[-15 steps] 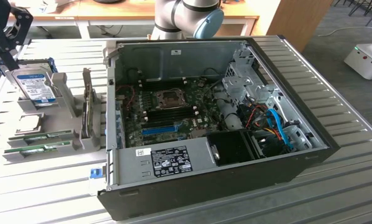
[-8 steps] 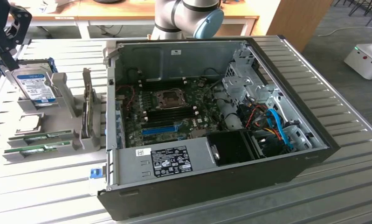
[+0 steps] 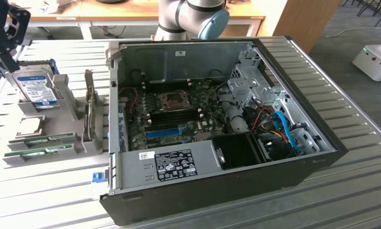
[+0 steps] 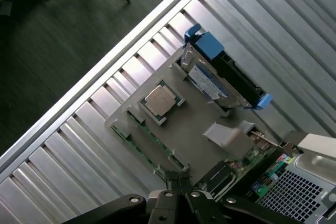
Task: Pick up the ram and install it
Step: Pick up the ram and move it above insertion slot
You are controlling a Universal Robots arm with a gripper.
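Thin green ram stick (image 3: pixel 32 153) with white label sits in the grey slotted holder (image 3: pixel 25 161), well clear of my black gripper (image 3: pixel 5 64). Fingers together, holding nothing. Silver blue-labelled hard drive (image 3: pixel 37 88) stands in the same holder. Pickup not yet made, install untouched.

Closed fingers (image 4: pixel 180 183) hover near green sticks (image 4: pixel 153 139) in a gray holder (image 4: pixel 197 121).
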